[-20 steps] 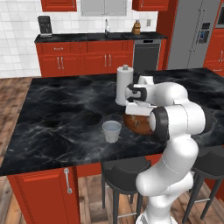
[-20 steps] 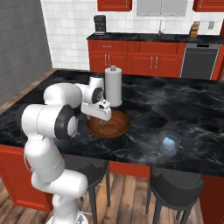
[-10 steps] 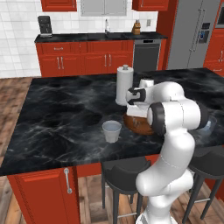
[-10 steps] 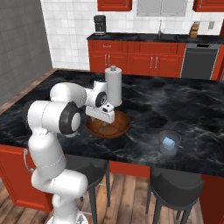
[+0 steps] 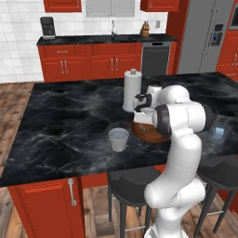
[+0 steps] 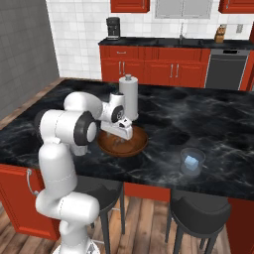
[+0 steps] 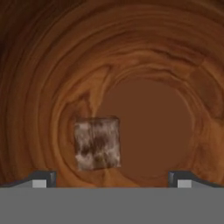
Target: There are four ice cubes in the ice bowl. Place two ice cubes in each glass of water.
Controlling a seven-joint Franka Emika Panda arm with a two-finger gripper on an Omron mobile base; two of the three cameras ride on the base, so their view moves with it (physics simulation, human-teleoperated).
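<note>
My gripper (image 7: 112,179) is open and hangs low inside the reddish-brown ice bowl (image 7: 144,57), its two fingertips (image 7: 43,178) spread wide. One pale ice cube (image 7: 97,143) lies on the bowl's floor between and just ahead of them, left of centre, untouched. From the base I see the gripper (image 6: 122,134) down in the bowl (image 6: 135,147); the arm hides much of the bowl (image 5: 145,135). One glass of water (image 5: 119,139) stands left of the bowl. The other glass (image 6: 199,167) stands to its right with an ice cube (image 6: 190,160) in it.
A tall white paper-towel roll (image 5: 132,90) stands right behind the bowl on the black marble island (image 5: 65,125). Dark bar stools (image 5: 132,186) sit under the near edge. Red cabinets and a dishwasher line the far wall.
The hand has stayed low at the bowl, and the elbow has risen slightly and moved inward. The jaws stayed wide. Bowl and glasses have not moved.
</note>
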